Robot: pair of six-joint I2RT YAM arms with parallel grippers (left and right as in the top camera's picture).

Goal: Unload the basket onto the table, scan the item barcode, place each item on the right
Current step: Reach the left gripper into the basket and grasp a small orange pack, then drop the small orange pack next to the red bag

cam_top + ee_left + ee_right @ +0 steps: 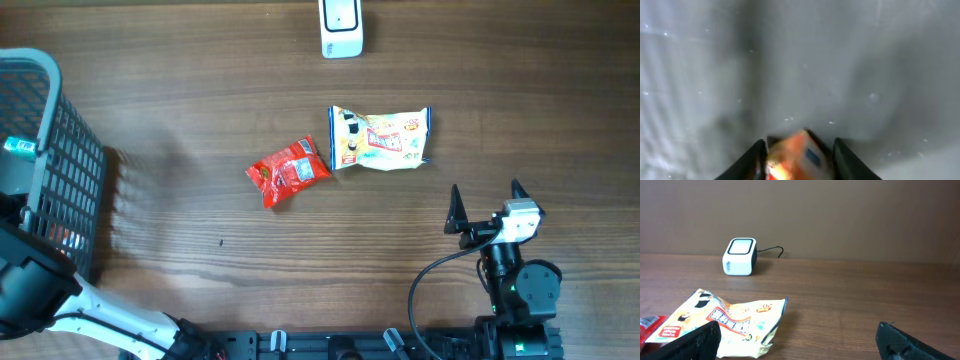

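One basket point(60, 150) at the left; the left gripper point(799, 142) is down inside it, fingers narrowed around one orange packet point(795, 157). The view is blurry, so I can't tell whether they clamp it. Two packets lie mid-table point(200, 90), touching: one red packet point(288, 172) and one yellow packet point(380, 138). One scanner point(341, 28) sits at the far edge. The right gripper point(486, 190) is spread wide and holds nothing, near the yellow packet.
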